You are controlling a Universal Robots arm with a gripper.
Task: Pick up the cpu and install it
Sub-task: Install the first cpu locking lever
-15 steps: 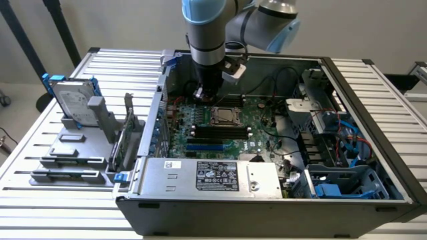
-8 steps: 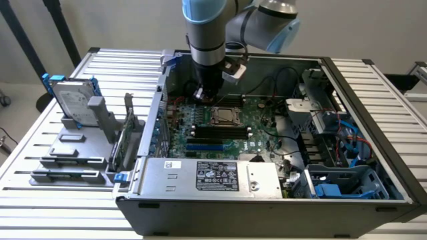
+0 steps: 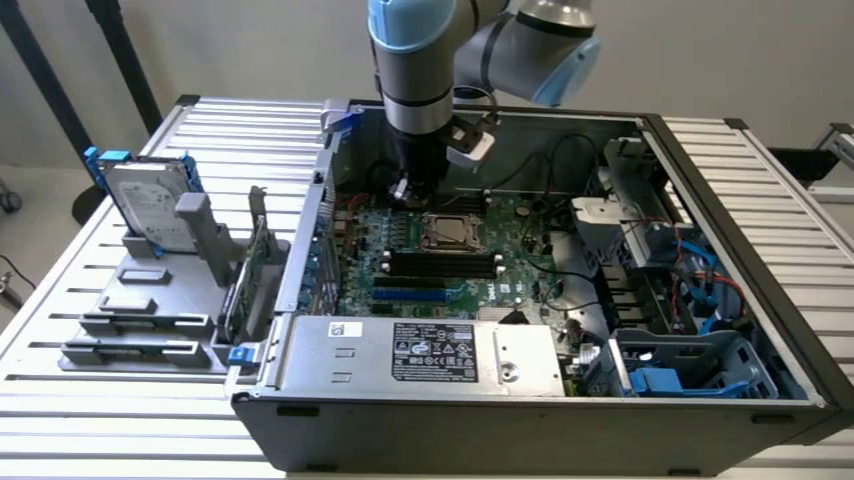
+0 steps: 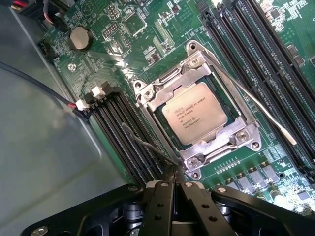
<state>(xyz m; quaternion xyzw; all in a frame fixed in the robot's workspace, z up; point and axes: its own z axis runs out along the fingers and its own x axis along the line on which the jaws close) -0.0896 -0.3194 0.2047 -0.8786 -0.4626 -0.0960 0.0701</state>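
The cpu (image 4: 195,119) lies flat in its socket on the green motherboard (image 4: 147,29), its silver top with printed text facing up and the metal retention frame (image 4: 197,73) around it. In the exterior view the cpu (image 3: 447,232) sits mid-board inside the open computer case. My gripper (image 4: 173,173) hovers just beside one corner of the socket, fingers (image 4: 162,201) pressed together with nothing visibly between them. A thin wire socket lever (image 4: 145,145) runs right up to the fingertips. In the exterior view the gripper (image 3: 404,190) hangs low over the board at the socket's far-left corner.
Black memory slots (image 4: 123,132) flank the socket on both sides, and a second lever (image 4: 256,105) lies across it. The case wall (image 3: 314,215) stands close to the arm. A hard drive in a blue frame (image 3: 147,200) and grey fixtures sit on the table at the exterior view's left.
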